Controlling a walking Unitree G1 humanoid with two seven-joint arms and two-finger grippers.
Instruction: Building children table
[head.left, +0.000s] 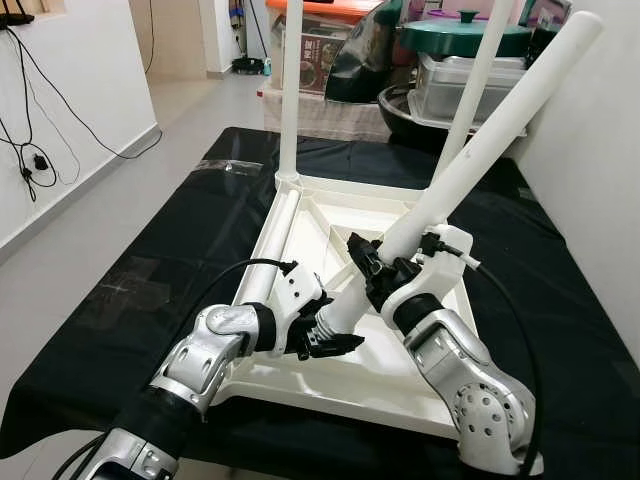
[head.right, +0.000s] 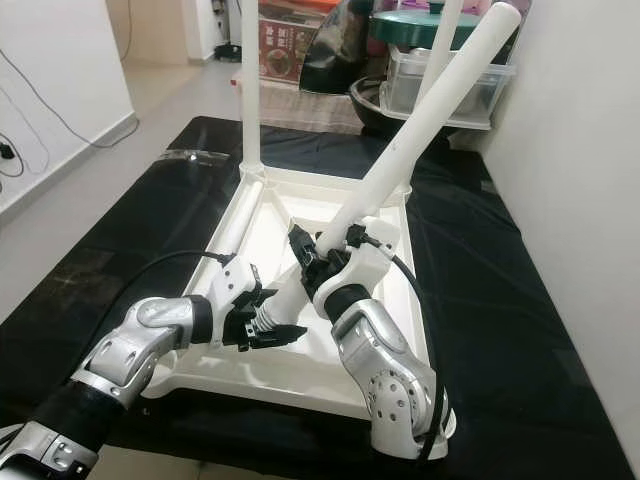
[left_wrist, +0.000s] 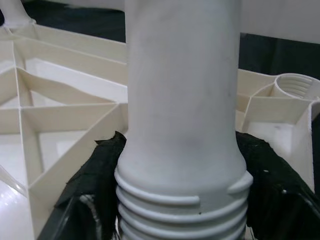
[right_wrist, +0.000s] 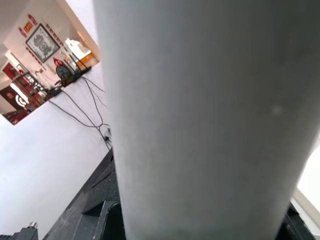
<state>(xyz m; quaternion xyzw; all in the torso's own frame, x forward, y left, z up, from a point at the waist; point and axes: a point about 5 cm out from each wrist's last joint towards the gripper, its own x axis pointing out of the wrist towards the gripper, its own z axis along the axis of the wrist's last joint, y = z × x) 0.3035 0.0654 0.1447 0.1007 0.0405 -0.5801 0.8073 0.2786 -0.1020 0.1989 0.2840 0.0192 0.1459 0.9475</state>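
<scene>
I have the loose leg tilted over the upturned table, which lies on the black cloth with 2 legs already standing at its far corners. My right claw pinches the leg low down; my left claw clamps its threaded end. To seat it well, I should bring the thread square above the open socket beside it, then twist gently.
</scene>
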